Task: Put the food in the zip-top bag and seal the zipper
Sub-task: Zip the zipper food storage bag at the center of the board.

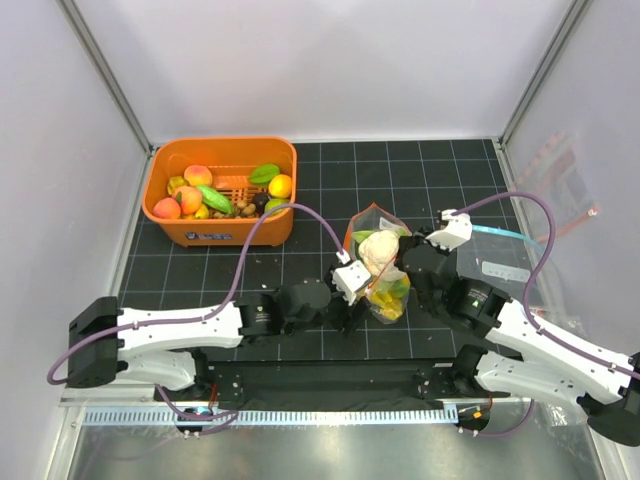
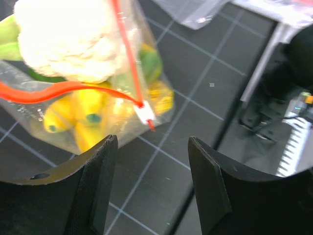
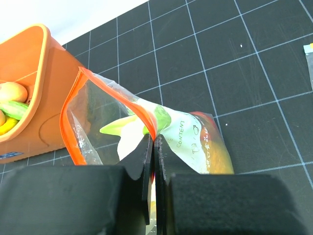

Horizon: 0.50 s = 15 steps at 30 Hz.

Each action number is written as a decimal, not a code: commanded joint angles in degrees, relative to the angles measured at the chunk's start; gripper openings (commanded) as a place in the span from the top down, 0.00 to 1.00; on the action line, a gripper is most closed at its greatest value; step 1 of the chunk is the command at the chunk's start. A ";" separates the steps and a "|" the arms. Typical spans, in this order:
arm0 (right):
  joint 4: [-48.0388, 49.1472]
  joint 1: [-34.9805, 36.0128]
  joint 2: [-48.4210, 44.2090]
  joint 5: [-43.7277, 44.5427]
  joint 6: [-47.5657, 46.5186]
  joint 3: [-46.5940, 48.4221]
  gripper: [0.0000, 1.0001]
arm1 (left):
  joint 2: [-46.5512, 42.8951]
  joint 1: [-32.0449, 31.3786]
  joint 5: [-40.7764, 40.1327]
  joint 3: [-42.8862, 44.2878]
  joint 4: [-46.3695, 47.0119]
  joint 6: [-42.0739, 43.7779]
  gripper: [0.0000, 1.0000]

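The clear zip-top bag (image 1: 385, 275) is held up between my arms, its mouth open toward the far side. Its red-orange zipper (image 3: 105, 93) gapes. A white cauliflower (image 1: 378, 250) sits in the mouth above yellow and green food (image 2: 85, 115). My right gripper (image 3: 153, 142) is shut on the zipper edge. My left gripper (image 2: 152, 147) is open and empty, just short of the corner of the bag's mouth, near the zipper's white end tab (image 2: 144, 114).
An orange basket (image 1: 222, 232) at the back left holds several more toy fruits, peaches (image 1: 190, 198) and green pieces. A flat clear bag with a blue strip (image 1: 495, 232) lies right of the right arm. Black grid mat, white walls around.
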 commanded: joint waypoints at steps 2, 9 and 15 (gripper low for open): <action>2.22 -0.15 -1.12 0.92 0.73 0.13 0.99 | 3.26 -0.14 -8.22 4.23 3.26 1.41 0.39; 2.40 -0.32 -1.38 0.48 0.91 0.05 0.99 | 8.71 -0.06 -14.55 8.97 4.48 2.91 0.49; 1.52 -0.23 -2.61 0.66 -0.23 0.31 0.99 | 8.28 3.54 -12.63 10.91 0.45 2.47 1.00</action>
